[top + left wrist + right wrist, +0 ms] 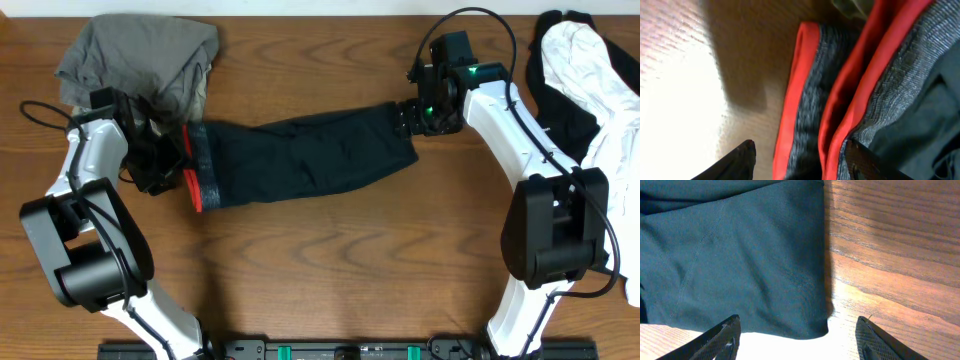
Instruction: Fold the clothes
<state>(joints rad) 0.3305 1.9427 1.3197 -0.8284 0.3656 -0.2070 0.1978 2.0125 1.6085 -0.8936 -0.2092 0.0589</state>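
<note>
L claw [801, 152] is partly spread with nothing pinched. One finger [742, 160] is over bare wood, the other [862, 160] on dark cloth, w/ the waistband [810, 85] lying btwn them. Waistband is grey knit edged red-orange, doubled so 2 red edges run side by side. R claw [795, 335] is wide & empty. Its 2 fingers straddle the leg-end corner of the leggings [740, 255], wood showing to one side.

Overhead: 1 pair of black leggings [300, 160] lies flat across mid counter [350, 270], waistband at left, leg end at right, slanting slightly toward the back on the right. L claw [165, 165] is at the waistband end, R claw [408, 118] at the leg end.

Around:
- 1 grey heap [140, 45] at back left, right behind the L arm & just beside the waistband end; can't tell if touching. An olive bit shows at its lower edge.
- 1 black-and-white heap [585, 90] at back right, close by the R arm, well apart from the leggings.
- Cables [478, 15] loop by each arm.

Totals: 2 arms, 2 claws, 3 lots of clothing.
</note>
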